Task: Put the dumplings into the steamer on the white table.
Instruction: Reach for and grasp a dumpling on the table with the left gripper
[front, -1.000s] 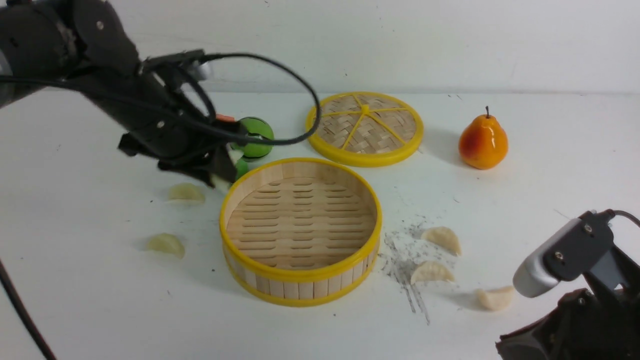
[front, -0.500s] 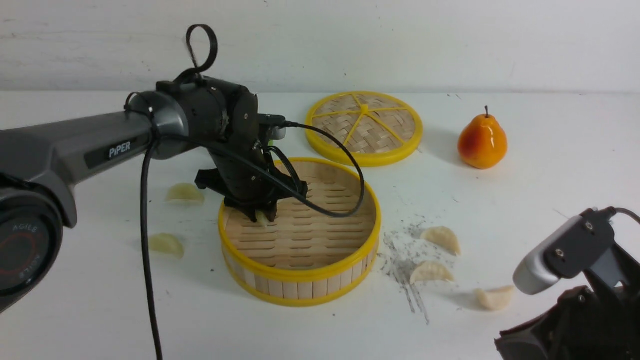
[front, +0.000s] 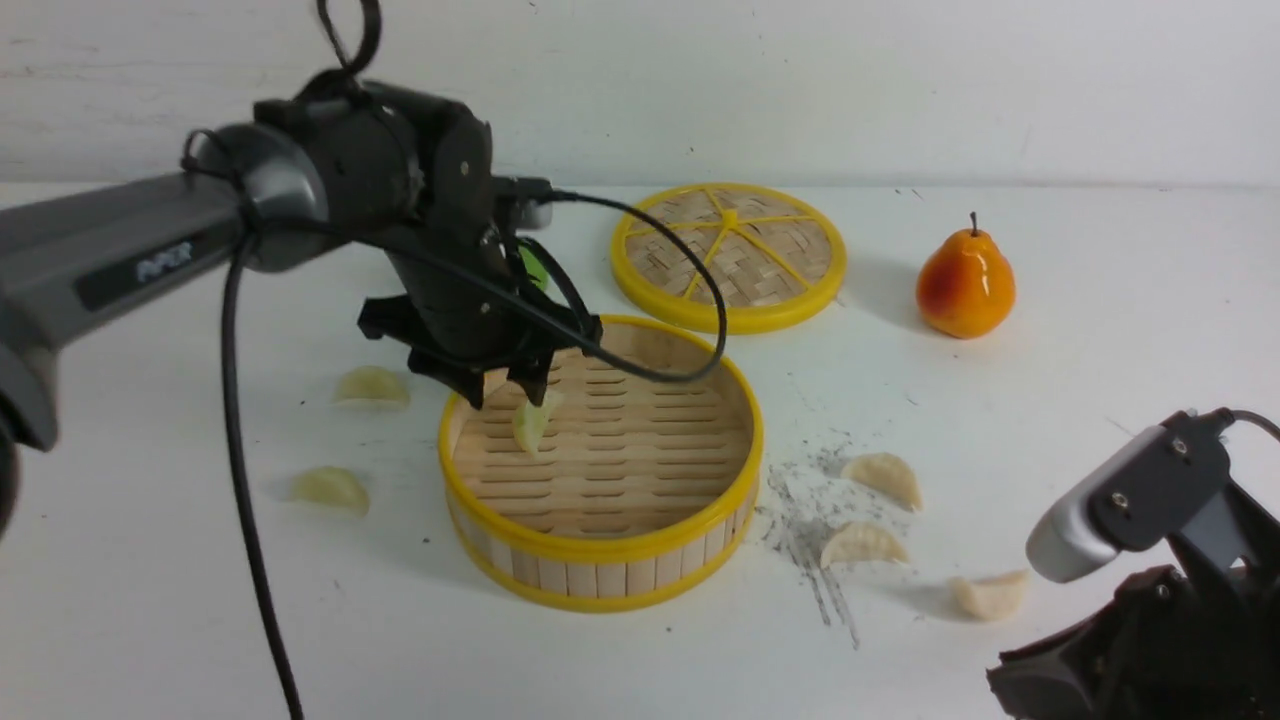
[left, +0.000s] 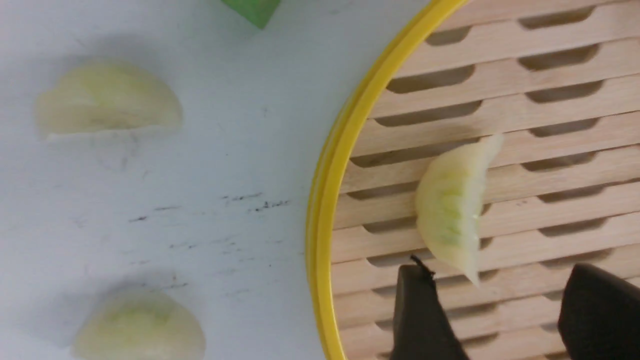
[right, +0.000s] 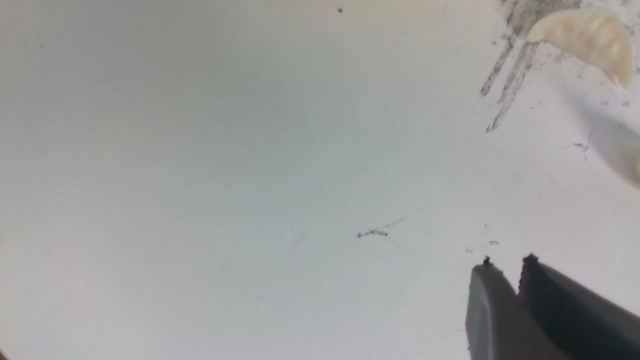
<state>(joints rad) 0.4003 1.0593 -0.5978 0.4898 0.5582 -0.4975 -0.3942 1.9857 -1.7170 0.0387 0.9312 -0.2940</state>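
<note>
Left arm (front: 150, 250) reaching over steamer (front: 600, 550), 10 o'clock rim; left pincer (front: 505, 385) pointing down, released above dumpling (front: 531, 421); right pincer (right: 505, 265) clenched, empty.

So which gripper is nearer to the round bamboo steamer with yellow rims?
Left. The left gripper hangs right above the steamer; the right gripper is apart, over the table.

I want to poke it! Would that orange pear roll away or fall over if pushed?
It would probably tip: the pear stands upright on a rounded bottom, narrower at the top. Once down it might roll in a curve, since one end is fatter. Its skin looks shiny, so it might slip from a grip.
</note>
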